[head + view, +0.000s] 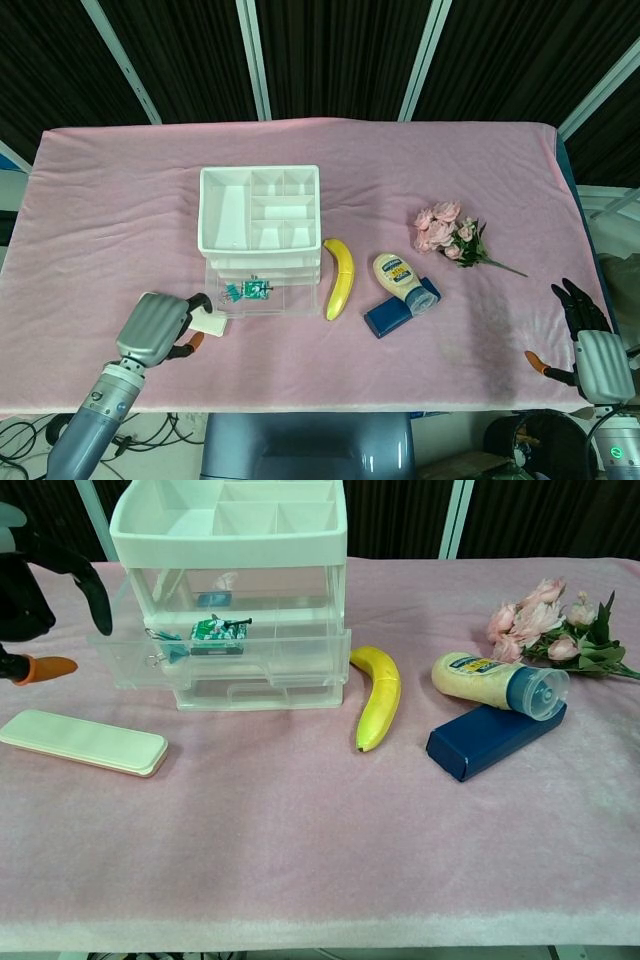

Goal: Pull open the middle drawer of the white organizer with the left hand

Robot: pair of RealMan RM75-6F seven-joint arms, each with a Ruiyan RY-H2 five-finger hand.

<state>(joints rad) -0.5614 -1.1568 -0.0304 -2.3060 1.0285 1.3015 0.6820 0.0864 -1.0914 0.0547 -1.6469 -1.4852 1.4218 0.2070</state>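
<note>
The white organizer (pixel 258 205) (pixel 230 520) stands left of centre on the pink cloth. Its clear middle drawer (pixel 262 300) (pixel 230 665) sticks out well past the front and holds a small green item (pixel 215 630). My left hand (pixel 155 325) (pixel 40 600) is at the drawer's front left corner. One dark finger (pixel 97 598) hooks over the corner's rim. My right hand (pixel 590 340) hangs off the table's right edge, fingers spread and holding nothing; it is out of the chest view.
A flat white case (pixel 85 742) lies on the cloth just under my left hand. Right of the organizer lie a banana (pixel 378 695), a mayonnaise bottle (pixel 500 680) on a blue box (pixel 490 742), and pink flowers (pixel 550 620).
</note>
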